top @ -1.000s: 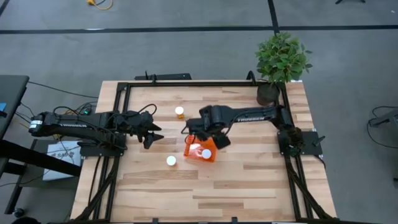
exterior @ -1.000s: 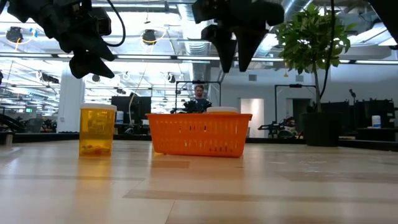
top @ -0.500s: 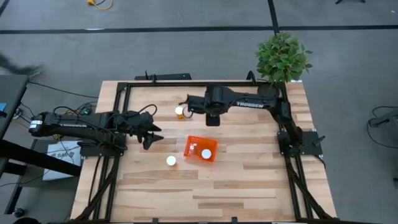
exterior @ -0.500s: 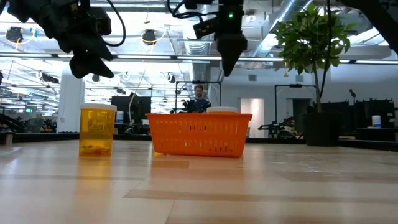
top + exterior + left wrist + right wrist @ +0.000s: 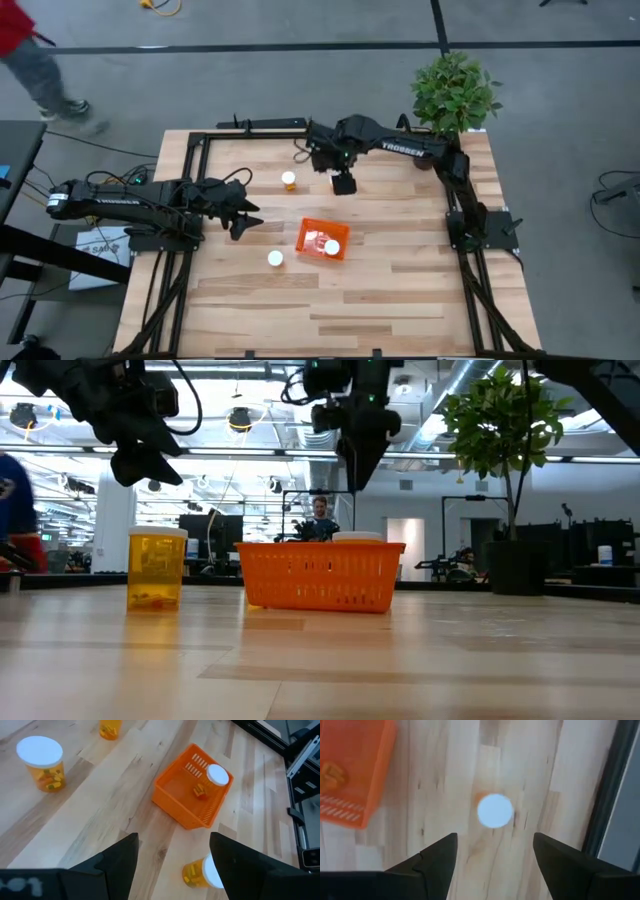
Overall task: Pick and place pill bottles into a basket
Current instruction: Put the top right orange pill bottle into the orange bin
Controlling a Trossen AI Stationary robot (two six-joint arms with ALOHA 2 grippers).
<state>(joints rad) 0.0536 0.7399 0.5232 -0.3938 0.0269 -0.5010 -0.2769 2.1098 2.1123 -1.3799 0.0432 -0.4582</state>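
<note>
The orange basket (image 5: 322, 239) stands mid-table with one white-capped pill bottle (image 5: 218, 775) upright in it. One bottle (image 5: 275, 258) stands left of and nearer than the basket. Another (image 5: 288, 180) stands toward the far edge. A further bottle (image 5: 495, 810) stands on the table below my right gripper (image 5: 495, 840), which hides it in the high view. That gripper (image 5: 343, 183) is open and empty, high above the table, pointing down. My left gripper (image 5: 245, 220) is open and empty, raised left of the basket and pointing toward it.
A potted plant (image 5: 432, 150) stands at the table's far right corner. A black frame (image 5: 300, 133) runs round the table's edge. A person (image 5: 30, 60) walks on the floor beyond the far left corner. Bare wood lies along the near side (image 5: 350, 310).
My right gripper has gone from above the basket toward the table's far edge, turning about its own axis, and now hangs over a bottle behind the basket. A person has walked into view at the far left.
</note>
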